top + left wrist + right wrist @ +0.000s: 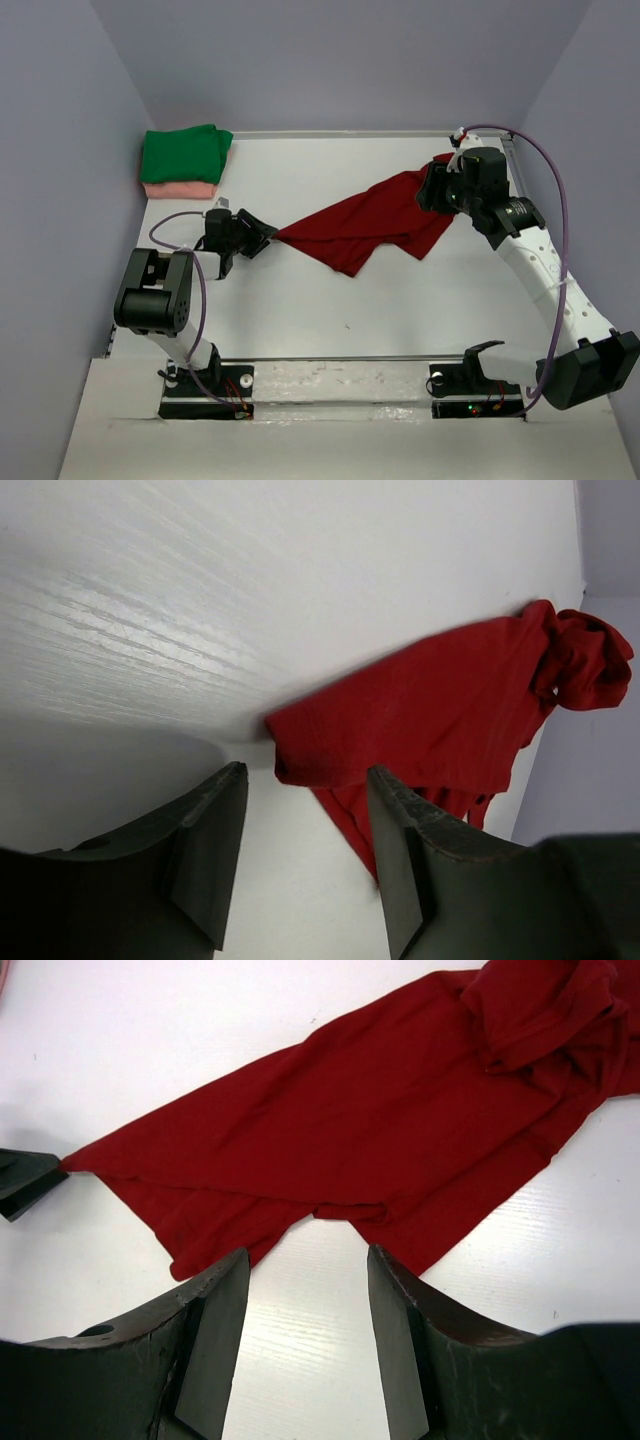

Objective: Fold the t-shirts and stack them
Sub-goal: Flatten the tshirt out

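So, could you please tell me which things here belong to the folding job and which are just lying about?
Job: dark red t-shirt, green t-shirt, pink t-shirt, left gripper, right gripper.
Not job: purple cable, table.

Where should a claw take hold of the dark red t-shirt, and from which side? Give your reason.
Grip the dark red t-shirt at its pointed corner, coming low from the left. There the cloth tapers to a thin flat tip that faces the open left claw.
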